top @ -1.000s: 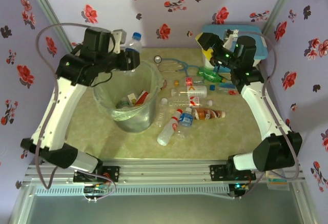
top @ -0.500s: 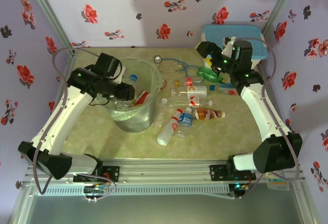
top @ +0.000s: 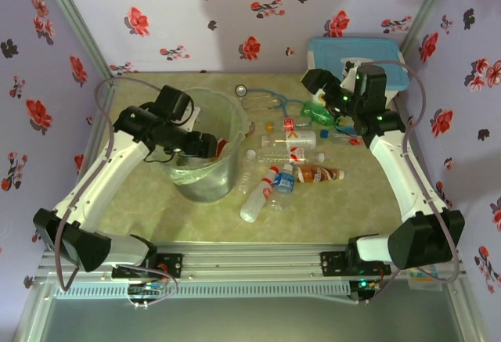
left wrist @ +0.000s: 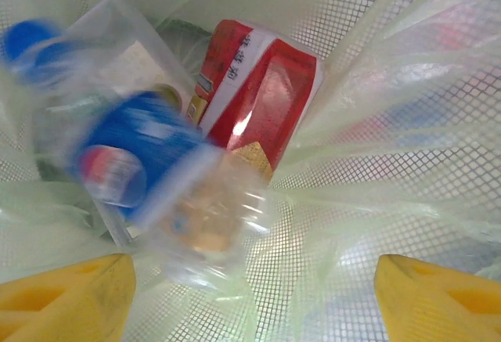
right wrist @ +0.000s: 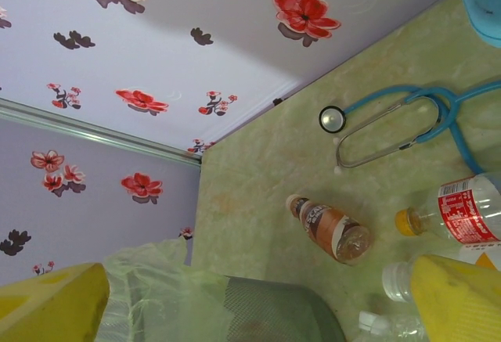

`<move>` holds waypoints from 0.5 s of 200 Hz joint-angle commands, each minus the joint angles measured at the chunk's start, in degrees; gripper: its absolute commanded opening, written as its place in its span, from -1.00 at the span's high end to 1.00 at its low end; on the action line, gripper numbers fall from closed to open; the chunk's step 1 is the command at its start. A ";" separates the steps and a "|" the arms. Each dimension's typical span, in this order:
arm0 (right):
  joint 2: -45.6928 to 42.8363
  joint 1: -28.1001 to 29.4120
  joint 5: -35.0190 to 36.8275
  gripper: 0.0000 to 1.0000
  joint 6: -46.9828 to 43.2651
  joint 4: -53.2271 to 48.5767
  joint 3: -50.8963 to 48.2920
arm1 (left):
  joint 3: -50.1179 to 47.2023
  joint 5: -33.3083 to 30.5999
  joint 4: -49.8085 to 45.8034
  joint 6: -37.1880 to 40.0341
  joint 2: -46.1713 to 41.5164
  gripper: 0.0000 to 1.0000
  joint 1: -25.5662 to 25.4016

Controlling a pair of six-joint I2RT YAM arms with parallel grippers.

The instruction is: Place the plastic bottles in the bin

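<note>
**Left pincer (top: 205, 145) spread inside the bin (top: 228, 104)**

While peering down past the yellow fingers (left wrist: 70, 295), seeing them wide apart and pinching nothing. Just below, spotted a blurred blue-label bottle (left wrist: 133, 154) beside a red carton (left wrist: 262, 91) in the bag-lined bottom. Over on the other side, seeing the right pincer (right wrist: 250, 307) spread wide too and empty, above the loose bottles (top: 291, 153) on the surface (top: 156, 217).

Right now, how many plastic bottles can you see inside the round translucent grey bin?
1: a blurred clear plastic bottle with a blue label and cap, nearest the left wrist camera, with a red carton behind it. Others may be hidden underneath.
</note>
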 commanded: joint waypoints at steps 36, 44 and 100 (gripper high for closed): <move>-1.32 -0.44 1.54 -0.98 -2.70 -1.76 -0.10 | 0.88 -0.56 2.84 1.64 1.76 -0.30 -0.17; -1.32 -0.43 1.62 -0.98 -2.93 -1.93 -0.11 | 0.45 -0.48 3.71 1.58 2.10 -0.18 -0.20; -3.10 -2.49 7.08 -0.95 -2.35 -7.11 -0.37 | -3.17 1.02 8.66 1.28 3.77 -0.02 -0.32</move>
